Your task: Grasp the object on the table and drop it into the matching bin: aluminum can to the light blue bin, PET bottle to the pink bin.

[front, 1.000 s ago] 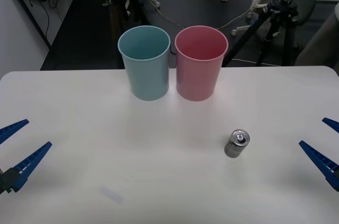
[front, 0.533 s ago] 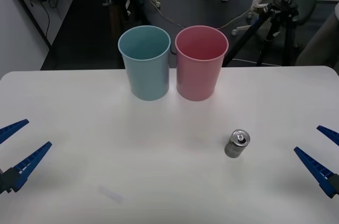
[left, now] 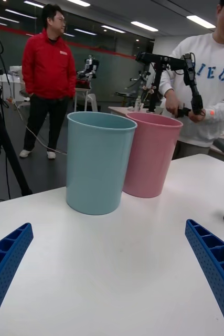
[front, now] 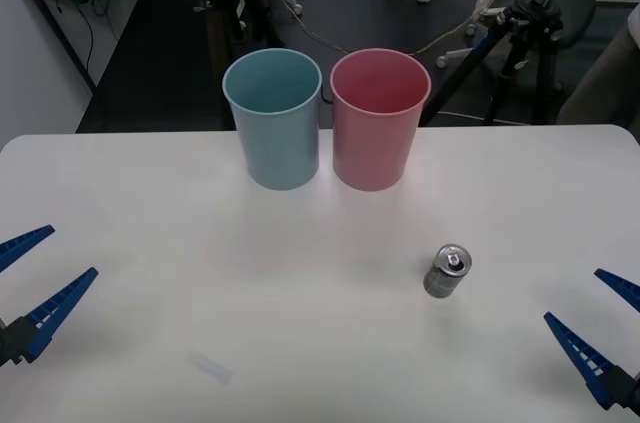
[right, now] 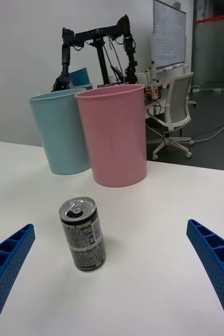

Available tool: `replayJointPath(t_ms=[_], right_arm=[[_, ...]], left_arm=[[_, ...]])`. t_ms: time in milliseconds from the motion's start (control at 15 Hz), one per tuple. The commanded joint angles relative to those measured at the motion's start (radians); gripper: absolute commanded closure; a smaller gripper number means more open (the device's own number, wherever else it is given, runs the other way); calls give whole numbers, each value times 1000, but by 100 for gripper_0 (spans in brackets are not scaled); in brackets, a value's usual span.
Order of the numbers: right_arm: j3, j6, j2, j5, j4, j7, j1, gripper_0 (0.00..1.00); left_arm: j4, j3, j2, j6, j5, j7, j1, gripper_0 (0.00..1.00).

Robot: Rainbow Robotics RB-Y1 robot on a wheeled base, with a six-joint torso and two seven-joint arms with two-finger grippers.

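Nearest the camera, the right pincer (front: 602, 341) hangs low at the tabletop's (front: 320, 343) right edge, fingers spread wide and holding nothing, with the can (front: 447, 272) standing upright just ahead of it toward the middle. At the opposite edge the left pincer (front: 28, 288) waits parked, equally wide and empty. Seen from the right wrist, the can (right: 83, 233) sits between the two blue fingers (right: 216, 262) but closer to one than the other, so a clean grasp likely calls for centring the pincer on the can first, then closing around its middle, below the pull-tab rim, to avoid tipping it. Beyond the can, at the far edge, the light blue bin (front: 273, 121) and the pink bin (front: 378, 121) stand side by side, touching or nearly so; the can belongs in the light blue one, the farther of the two from the working arm, so the carry will probably have to clear the pink rim. Both pincers are cut off by the front view's edges, the label on the can is unreadable, and the bins' bottoms cannot be made out.
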Motion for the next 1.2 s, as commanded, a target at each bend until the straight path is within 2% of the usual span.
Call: replayJointPath(t_ms=[67,533,1200], right_arm=[[39,-3,0,-21,70,105,-9,0],[146,18,0,-47,197,308,-57,0],[295,210,6,-47,197,340,-164,0]], left_arm=[[0,0,0,0,0,0,0,0],[0,0,0,0,0,0,0,0],[0,0,0,0,0,0,0,0]])
